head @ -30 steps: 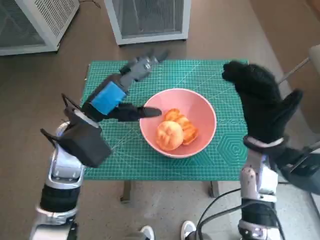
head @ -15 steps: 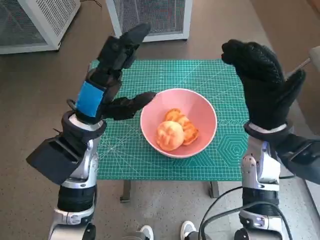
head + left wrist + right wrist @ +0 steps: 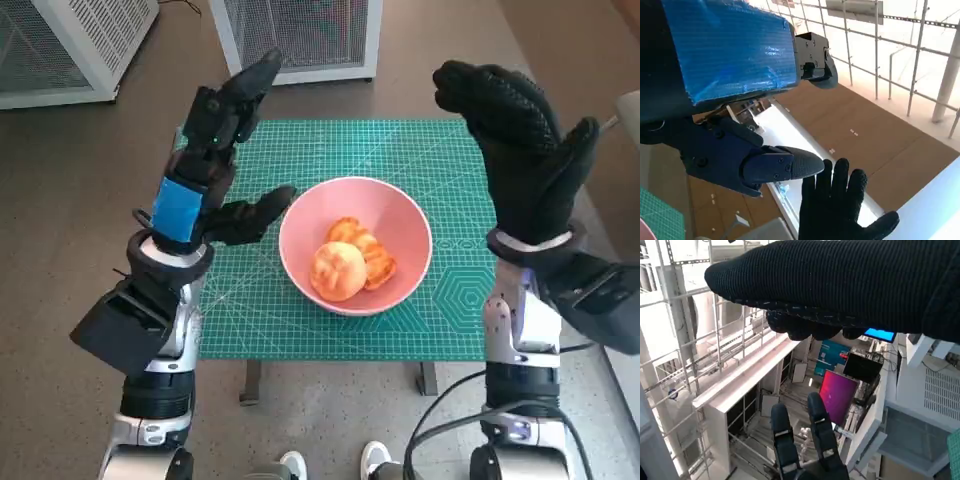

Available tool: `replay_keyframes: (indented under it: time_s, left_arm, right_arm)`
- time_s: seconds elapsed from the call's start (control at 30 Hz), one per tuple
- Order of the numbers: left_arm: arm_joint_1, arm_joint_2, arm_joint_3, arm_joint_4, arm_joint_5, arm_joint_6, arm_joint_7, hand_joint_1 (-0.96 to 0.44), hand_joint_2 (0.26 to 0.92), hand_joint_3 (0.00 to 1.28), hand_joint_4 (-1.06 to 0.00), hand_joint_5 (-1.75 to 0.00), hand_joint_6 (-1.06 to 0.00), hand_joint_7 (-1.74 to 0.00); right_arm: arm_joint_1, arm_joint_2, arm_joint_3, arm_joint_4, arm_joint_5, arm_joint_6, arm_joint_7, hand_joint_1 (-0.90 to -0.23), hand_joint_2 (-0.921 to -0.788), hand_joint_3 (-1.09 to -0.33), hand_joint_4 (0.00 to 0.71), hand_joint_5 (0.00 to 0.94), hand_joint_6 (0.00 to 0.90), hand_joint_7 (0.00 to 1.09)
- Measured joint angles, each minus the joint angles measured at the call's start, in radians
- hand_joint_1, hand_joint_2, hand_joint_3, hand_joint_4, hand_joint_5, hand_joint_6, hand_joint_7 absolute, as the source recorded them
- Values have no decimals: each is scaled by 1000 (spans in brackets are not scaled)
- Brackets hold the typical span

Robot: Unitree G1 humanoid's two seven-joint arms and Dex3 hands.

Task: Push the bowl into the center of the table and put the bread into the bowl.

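Bowl (image 3: 355,246) mid-desk, between the hands, just right of left hand (image 3: 215,160), bread (image 3: 349,262) inside. Left hand raised, fingers spread, nothing held. Right hand (image 3: 520,155) likewise raised, spread, empty, well above bowl's other side. Judgement: both steps appear complete. Next: lower arms clear of the bowl; no further contact needed.

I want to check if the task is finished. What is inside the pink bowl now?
In the pink bowl lie a round bread roll and more golden bread behind it, partly covered by the roll. The bowl's floor beneath them is hidden. Neither hand touches the bowl.
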Motion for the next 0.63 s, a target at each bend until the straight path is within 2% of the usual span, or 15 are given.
replay_keyframes:
  time_s: [0.63]
  left_arm:
    - [0,3,12,19,-56,-16,-40,-634,921,459,-159,-55,1,-579]
  right_arm:
    - [-2,-7,9,-1,-1,5,-2,-441,-921,-467,374,0,146,630]
